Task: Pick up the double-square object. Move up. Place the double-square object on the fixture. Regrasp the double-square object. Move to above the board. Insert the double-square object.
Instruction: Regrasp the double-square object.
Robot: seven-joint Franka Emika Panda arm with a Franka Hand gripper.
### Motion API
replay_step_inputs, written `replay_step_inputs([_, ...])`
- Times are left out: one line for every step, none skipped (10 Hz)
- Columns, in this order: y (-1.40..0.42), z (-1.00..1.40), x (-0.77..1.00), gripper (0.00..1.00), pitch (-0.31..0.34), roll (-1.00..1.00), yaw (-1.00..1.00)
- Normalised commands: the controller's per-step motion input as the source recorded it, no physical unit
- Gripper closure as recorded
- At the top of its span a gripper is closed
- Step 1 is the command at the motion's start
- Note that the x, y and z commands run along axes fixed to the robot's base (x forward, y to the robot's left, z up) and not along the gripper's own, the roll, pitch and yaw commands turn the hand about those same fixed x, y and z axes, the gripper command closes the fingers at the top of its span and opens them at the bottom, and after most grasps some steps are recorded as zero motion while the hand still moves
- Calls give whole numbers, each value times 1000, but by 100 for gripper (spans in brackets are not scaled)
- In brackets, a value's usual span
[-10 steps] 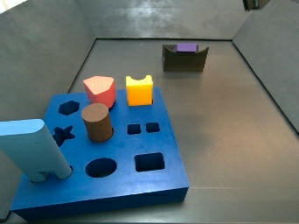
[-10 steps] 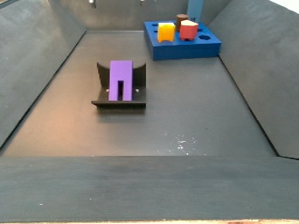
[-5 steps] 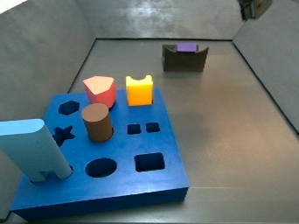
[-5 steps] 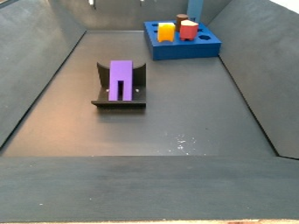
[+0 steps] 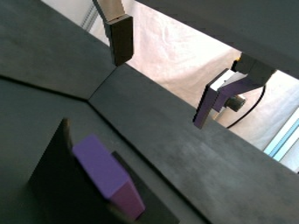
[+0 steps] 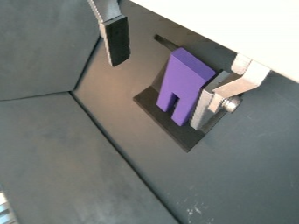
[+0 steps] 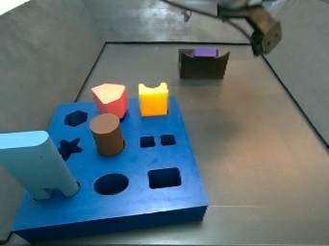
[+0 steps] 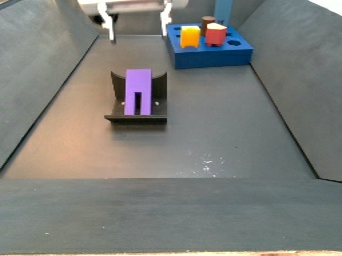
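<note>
The double-square object (image 8: 138, 88) is a purple block standing in the dark fixture (image 8: 134, 120) on the bin floor, prongs down. In a side view it shows as a purple top (image 7: 203, 53) inside the fixture (image 7: 193, 67). My gripper (image 8: 136, 24) hangs open above and behind the fixture, with nothing between its fingers. In both wrist views the purple block (image 6: 181, 77) (image 5: 107, 175) lies below the open gripper (image 6: 163, 74) (image 5: 163, 74), apart from it. The blue board (image 7: 122, 187) (image 8: 207, 50) stands away from the fixture.
On the board stand an orange-yellow block (image 7: 154, 99), a red piece (image 7: 110, 96), a brown cylinder (image 7: 107, 135) and a light-blue tall block (image 7: 38, 165). Sloped grey bin walls (image 8: 47, 90) close in the floor on all sides.
The gripper has come down into both side views, toward the fixture. The purple block and the fixture have not moved.
</note>
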Motion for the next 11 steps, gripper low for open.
replay_step_inputs([43, -1000, 98, 0, -80, 66, 20])
replay_step_inputs([41, -1000, 107, 0, -68, 68, 3])
replay_step_inputs([34, -1000, 115, 0, -53, 66, -8])
replay_step_inputs([27, -1000, 126, 0, -31, 68, -15])
replay_step_inputs([18, -866, 117, 0, -19, 66, -16])
replay_step_inputs([14, -778, 107, 0, -11, 68, -13])
replay_step_inputs([4, -598, 94, 0, 2, 67, -2])
replay_step_inputs([1, -470, 85, 0, 2, 66, 7])
replay_step_inputs([2, -303, 77, 0, 1, 65, 17])
replay_step_inputs([-5, -209, 50, 0, 14, 59, 25])
replay_step_inputs([-15, -176, 17, 0, 11, 63, 21])
